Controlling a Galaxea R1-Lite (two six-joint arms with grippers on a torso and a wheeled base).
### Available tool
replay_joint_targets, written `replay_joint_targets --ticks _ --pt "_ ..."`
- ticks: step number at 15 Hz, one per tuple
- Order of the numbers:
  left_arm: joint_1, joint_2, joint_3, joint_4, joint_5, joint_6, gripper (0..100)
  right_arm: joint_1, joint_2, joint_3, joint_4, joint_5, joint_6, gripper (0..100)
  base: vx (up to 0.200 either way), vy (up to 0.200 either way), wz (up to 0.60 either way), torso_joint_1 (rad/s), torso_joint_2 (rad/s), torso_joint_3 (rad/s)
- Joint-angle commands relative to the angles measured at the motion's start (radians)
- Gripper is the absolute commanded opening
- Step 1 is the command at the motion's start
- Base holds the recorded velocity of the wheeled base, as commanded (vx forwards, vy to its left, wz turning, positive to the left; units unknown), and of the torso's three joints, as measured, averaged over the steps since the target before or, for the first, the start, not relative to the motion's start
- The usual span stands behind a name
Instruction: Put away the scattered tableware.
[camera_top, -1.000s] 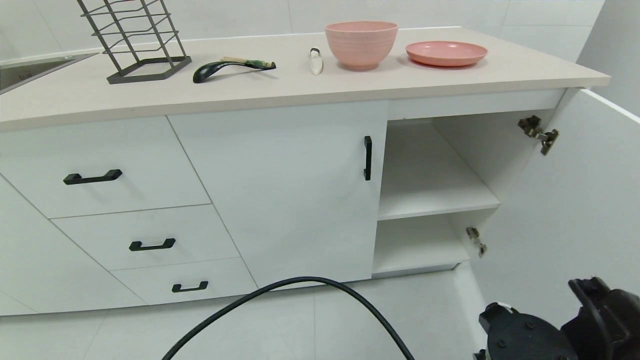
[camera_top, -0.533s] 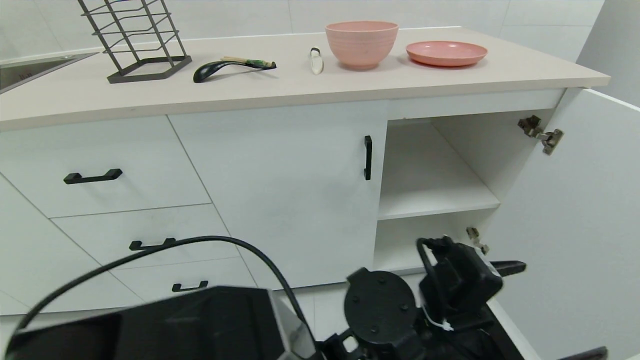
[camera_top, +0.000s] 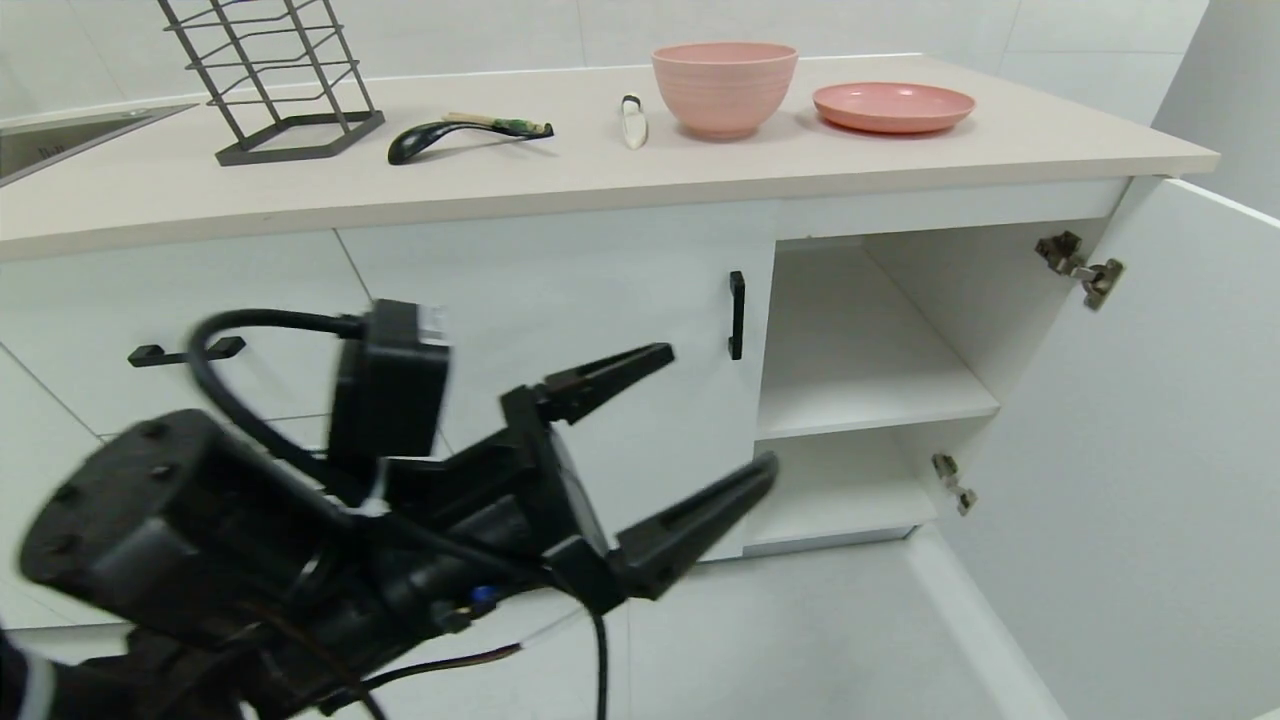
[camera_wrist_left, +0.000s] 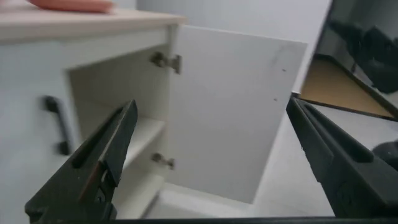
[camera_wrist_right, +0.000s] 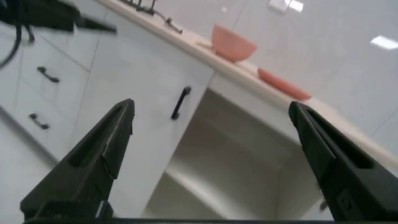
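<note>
Pale desk (camera_top: 600, 180) tops white cabinets (camera_top: 150, 290), its right-hand cupboard (camera_top: 860, 350) standing open. Before the closed door (camera_top: 640, 280) the left pincer (camera_top: 718, 406) hangs released; the right pincer (camera_wrist_right: 211, 107) is spread wide too. On the desk sit pink bowl (camera_top: 724, 88), pink plate (camera_top: 893, 106) beside it, black spoon (camera_top: 440, 135), white spoon (camera_top: 631, 120).

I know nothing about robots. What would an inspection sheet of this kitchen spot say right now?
Surface: beige counter, with tableware lying on it.
Job's things: pink bowl, pink plate beside it, black spoon and small white utensil; all on the counter.
Clutter: black wire rack near the counter's left end.
Grippers: left gripper open and holding nothing, in front of the closed cupboard door; right gripper open and holding nothing.
Cables: black cable looped at the left arm.
Surroundings: open cupboard door, shelf inside, drawers, sink far left.
</note>
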Motion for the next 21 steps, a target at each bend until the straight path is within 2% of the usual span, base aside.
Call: replay_joint_targets --ticks 1,2,3,5,7,9,10,12,13,14,16,17,18,19,20,21 --pt "0.150 -0.258 0.148 -0.002 -0.001 0.004 100 0.000 -0.090 0.000 0.097 0.001 -0.001 100 0.000 0.000 0.00 0.000 0.00 0.000" --pt "0.262 -0.369 0.235 -0.002 -0.005 0.004 100 0.000 -0.178 0.000 0.227 0.001 -0.004 100 0.000 0.000 0.00 0.000 0.00 0.000" --pt "0.328 -0.438 0.289 -0.002 -0.005 0.006 100 0.000 -0.231 0.000 0.293 0.001 -0.004 100 0.000 0.000 0.00 0.000 0.00 0.000" --pt "0.444 -0.583 0.350 0.003 -0.005 0.006 100 0.000 -0.322 0.000 0.425 0.001 -0.004 100 0.000 0.000 0.00 0.000 0.00 0.000" --pt "0.538 -0.726 0.393 0.081 -0.005 0.004 100 0.000 -0.420 0.000 0.589 0.001 -0.001 100 0.000 0.000 0.00 0.000 0.00 0.000" --pt "0.561 -0.879 0.427 0.232 -0.004 0.006 100 -0.001 -0.534 0.000 0.772 -0.022 0.010 100 0.000 0.000 0.00 0.000 0.00 0.000" --pt "0.563 -0.928 0.428 0.299 -0.001 0.007 100 -0.008 -0.558 0.000 0.812 -0.058 0.025 100 0.000 0.000 0.00 0.000 0.00 0.000" --pt "0.566 -1.119 0.445 0.587 0.013 0.021 100 -0.034 -0.610 0.000 0.923 -0.262 0.128 100 0.000 0.000 0.00 0.000 0.00 0.000" --pt "0.566 -1.258 0.444 0.788 0.036 0.023 100 -0.035 -0.624 0.000 1.000 -0.370 0.162 100 0.000 0.000 0.00 0.000 0.00 0.000" --pt "0.567 -1.376 0.442 0.974 0.053 0.021 100 -0.035 -0.624 0.000 1.029 -0.413 0.167 100 0.000 0.000 0.00 0.000 0.00 0.000" --pt "0.606 -1.576 0.445 1.278 0.065 0.021 100 -0.035 -0.624 0.000 1.071 -0.504 0.163 100 0.000 0.000 0.00 0.000 0.00 0.000" --pt "0.613 -1.593 0.445 1.331 0.068 0.029 100 -0.035 -0.624 0.000 1.085 -0.518 0.163 100 0.000 0.000 0.00 0.000 0.00 0.000" --pt "0.618 -1.582 0.445 1.365 0.105 0.061 100 -0.035 -0.624 0.000 1.151 -0.547 0.160 100 0.000 0.000 0.00 0.000 0.00 0.000" --pt "0.622 -1.582 0.445 1.371 0.141 0.069 100 -0.035 -0.624 0.000 1.212 -0.578 0.159 100 0.000 0.000 0.00 0.000 0.00 0.000" --pt "0.633 -1.582 0.445 1.440 0.205 0.083 100 -0.035 -0.624 -0.002 1.276 -0.665 0.157 100 0.000 0.000 0.00 0.000 0.00 0.000" --pt "0.636 -1.582 0.445 1.483 0.234 0.090 100 -0.035 -0.624 0.000 1.269 -0.673 0.163 100 0.000 0.000 0.00 0.000 0.00 0.000"
